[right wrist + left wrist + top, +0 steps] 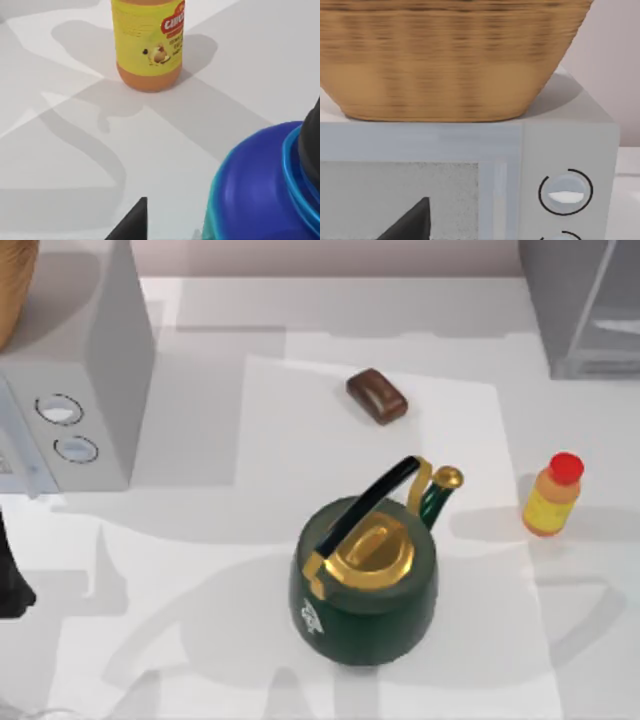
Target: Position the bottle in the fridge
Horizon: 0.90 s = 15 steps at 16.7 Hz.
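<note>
bottle [552,497]: one, upright on the table's right side, long axis vertical, clear of the green kettle [365,575].
fridge [585,305]: one, top right corner, beyond the bottle.
nearer arm: right, judging by its wrist view, bottle ahead.
right gripper: opening can't be told, no hold seen.
left arm: parked by microwave [470,175].

Light is bright and even over the white table [200,660]. Soft grey shadows of the arms cross it in the top view, and a short shadow lies beside the bottle [553,496]. The kettle [365,575] shows mild glints on its gold lid. In the left wrist view the basket [450,55] is streaked with blur.
</note>
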Each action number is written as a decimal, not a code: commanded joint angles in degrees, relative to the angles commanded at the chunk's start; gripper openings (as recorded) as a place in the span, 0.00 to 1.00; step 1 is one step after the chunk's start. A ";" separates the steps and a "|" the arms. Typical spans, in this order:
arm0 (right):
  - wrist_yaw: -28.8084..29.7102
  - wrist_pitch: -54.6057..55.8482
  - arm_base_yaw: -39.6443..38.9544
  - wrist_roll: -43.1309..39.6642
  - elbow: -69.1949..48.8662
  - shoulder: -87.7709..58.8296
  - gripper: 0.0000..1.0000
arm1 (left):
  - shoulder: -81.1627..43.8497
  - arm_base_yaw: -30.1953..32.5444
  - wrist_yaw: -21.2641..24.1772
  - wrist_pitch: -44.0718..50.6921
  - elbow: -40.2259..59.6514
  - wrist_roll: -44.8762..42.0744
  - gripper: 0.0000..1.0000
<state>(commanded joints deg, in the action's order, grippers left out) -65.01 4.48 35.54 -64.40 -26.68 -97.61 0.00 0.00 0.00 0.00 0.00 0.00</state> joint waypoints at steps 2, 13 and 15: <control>0.00 0.00 0.00 0.00 0.00 0.00 0.48 | 0.00 0.00 0.00 0.00 0.00 0.00 1.00; 0.00 0.00 0.00 0.00 0.00 0.00 0.01 | 0.00 0.00 0.00 0.00 0.00 0.00 1.00; 0.00 0.00 0.00 0.00 0.00 0.00 0.01 | 0.00 0.00 0.00 0.00 0.00 0.00 1.00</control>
<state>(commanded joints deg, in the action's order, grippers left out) -65.01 4.48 35.54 -64.40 -26.68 -97.61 0.00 0.00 0.00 0.00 0.00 0.00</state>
